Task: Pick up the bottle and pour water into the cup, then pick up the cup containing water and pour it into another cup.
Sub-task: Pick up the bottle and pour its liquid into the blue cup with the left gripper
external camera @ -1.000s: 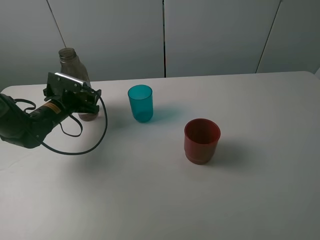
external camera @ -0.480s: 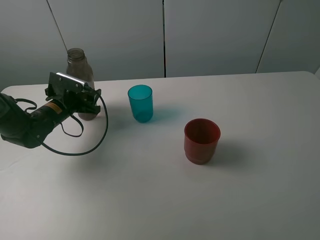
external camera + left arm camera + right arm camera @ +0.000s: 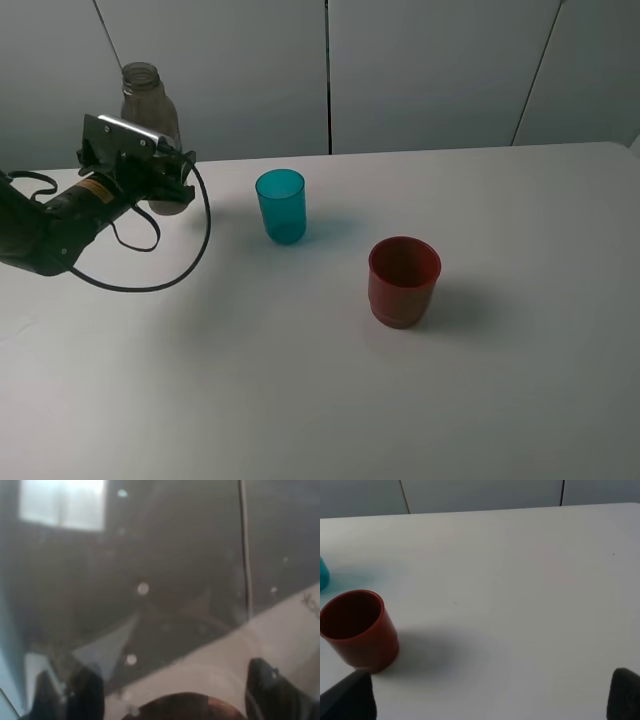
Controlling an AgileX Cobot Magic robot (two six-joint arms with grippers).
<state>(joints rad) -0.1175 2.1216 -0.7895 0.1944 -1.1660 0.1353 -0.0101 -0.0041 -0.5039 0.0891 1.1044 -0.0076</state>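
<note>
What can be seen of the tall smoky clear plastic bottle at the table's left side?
The tall, smoky-tinted clear plastic bottle has a broad body, sloping shoulders and a narrow round neck. It is upright at the left rear of the white table. The left gripper is shut around its lower body, hiding that part.

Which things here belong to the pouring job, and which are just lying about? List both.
For the job: bottle, teal cup, red cup.
Just there: black cable looping off the left arm, white table. No stray items visible.
</note>
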